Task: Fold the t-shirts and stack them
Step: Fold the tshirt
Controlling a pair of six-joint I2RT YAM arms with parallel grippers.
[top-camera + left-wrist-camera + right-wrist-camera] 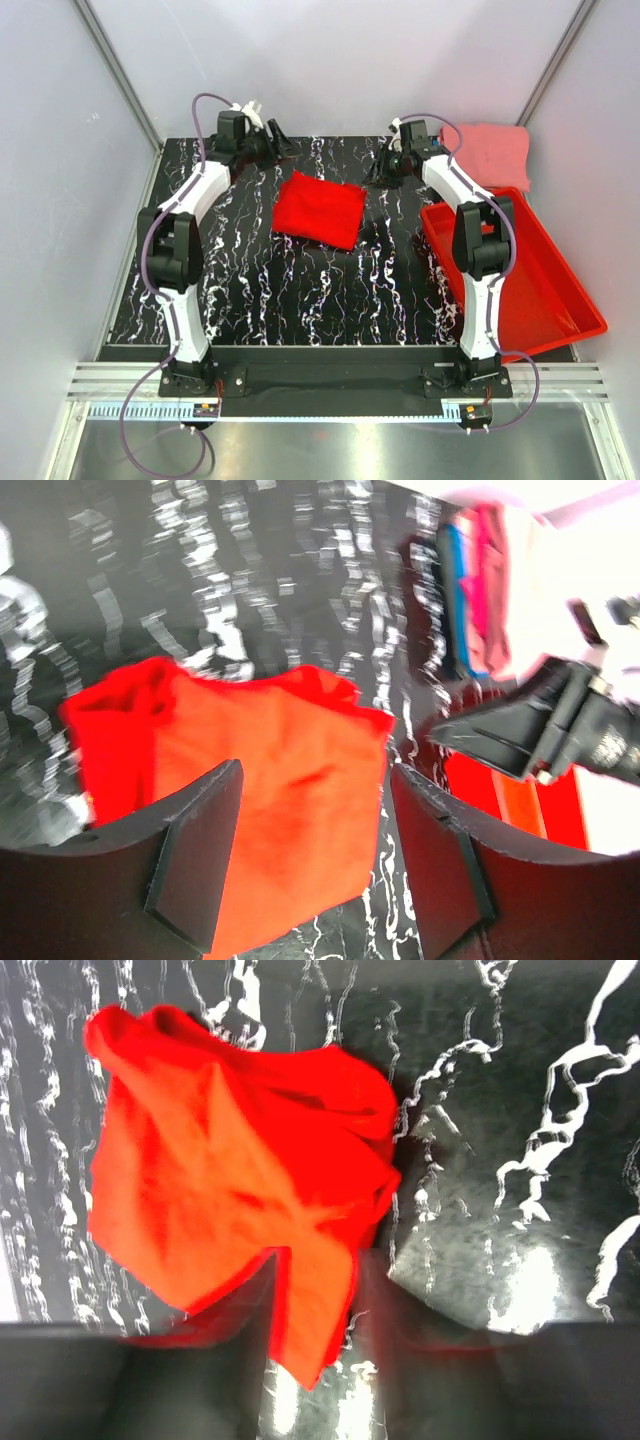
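Shirts lie in two places: the bright red t-shirt [320,208], folded to a rough square, rests in the middle of the counter [250,290], and the salmon-pink t-shirt [495,150] lies at the far right corner, behind the red bin [540,290]. We see the left tool [278,135] near the red one's far left corner, fingers [195,860] apart, holding nothing. The right tool [385,168] stands by its far right side, also parted, no cloth clamped.
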